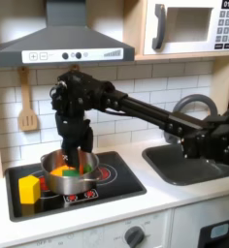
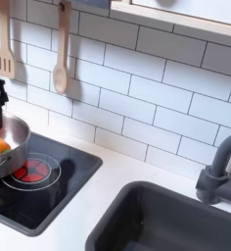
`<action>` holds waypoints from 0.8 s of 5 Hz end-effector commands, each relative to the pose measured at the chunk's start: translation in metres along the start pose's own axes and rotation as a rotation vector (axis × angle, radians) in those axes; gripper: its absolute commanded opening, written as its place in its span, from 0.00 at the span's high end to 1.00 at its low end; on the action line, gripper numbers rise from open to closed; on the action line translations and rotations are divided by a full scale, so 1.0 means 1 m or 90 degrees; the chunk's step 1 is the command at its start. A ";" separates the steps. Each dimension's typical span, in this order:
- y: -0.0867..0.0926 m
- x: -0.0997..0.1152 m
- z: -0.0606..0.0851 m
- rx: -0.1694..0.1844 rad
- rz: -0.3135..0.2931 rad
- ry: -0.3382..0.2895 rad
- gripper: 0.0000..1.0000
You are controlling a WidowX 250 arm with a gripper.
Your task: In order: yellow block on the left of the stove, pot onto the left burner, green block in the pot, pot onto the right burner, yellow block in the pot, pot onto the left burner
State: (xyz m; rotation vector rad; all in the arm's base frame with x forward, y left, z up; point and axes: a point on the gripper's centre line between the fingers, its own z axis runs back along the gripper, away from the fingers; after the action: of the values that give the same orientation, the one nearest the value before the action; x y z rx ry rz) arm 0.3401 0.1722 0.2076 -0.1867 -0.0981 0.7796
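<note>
Steel pot (image 1: 66,171) sits directly beneath the pincer (image 1: 76,160), whose grip cannot be told, likely delivering the green block (image 1: 86,170); next, sliding the pot toward the burner away from the yellow block (image 1: 29,188).

Digits "01:30" on the microwave (image 1: 190,26) display

1. White subway-tile wall (image 2: 137,88) running behind the white counter (image 1: 175,194).
2. Wooden spatula (image 1: 27,102) and spoon (image 2: 60,54) hanging on the wall at left.
3. Grey range hood (image 1: 63,39) and microwave (image 1: 189,24) sitting up top.
4. Dark sink (image 2: 176,221) with grey faucet (image 2: 217,162) lying at right.
</note>
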 end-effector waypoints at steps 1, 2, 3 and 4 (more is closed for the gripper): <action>-0.009 -0.017 -0.004 0.001 -0.026 0.010 0.00; -0.018 -0.031 -0.005 -0.001 -0.047 0.012 0.00; -0.021 -0.040 -0.008 0.001 -0.057 0.015 0.00; -0.026 -0.050 -0.011 0.002 -0.070 0.022 0.00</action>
State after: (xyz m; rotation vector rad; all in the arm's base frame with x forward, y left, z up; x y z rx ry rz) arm 0.3243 0.1191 0.2026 -0.1895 -0.0811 0.6685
